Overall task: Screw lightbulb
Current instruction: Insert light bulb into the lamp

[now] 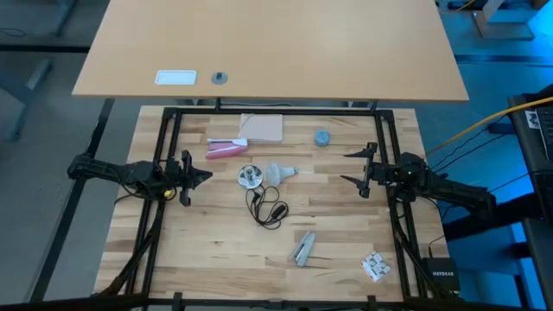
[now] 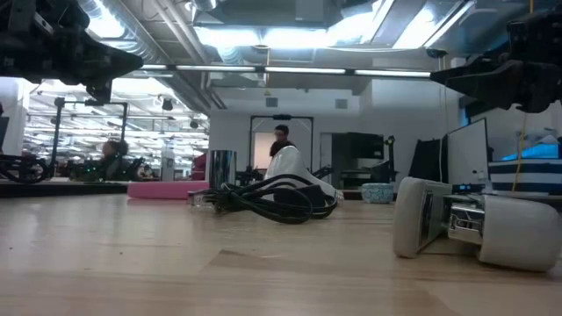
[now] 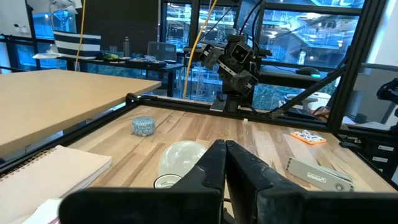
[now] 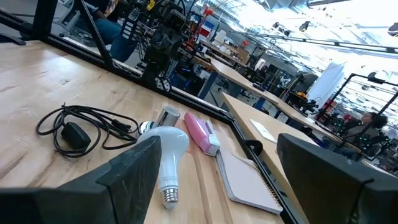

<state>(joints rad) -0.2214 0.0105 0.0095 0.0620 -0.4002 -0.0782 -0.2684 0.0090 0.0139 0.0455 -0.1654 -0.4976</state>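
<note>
The frosted-white lightbulb lies on its side at mid-table, its screw base pointing toward the table's right. Just left of it sits the silvery socket, and its black cord is coiled on the wood nearer the front edge. My left gripper hovers shut at the table's left side, level and pointing at the bulb. At the right side my right gripper hovers open, level and facing the bulb. Neither touches anything.
A small blue-grey cap sits at the far right of centre. A spiral notebook and a pink object lie behind the socket. A grey stapler-like tool and a small printed packet lie near the front.
</note>
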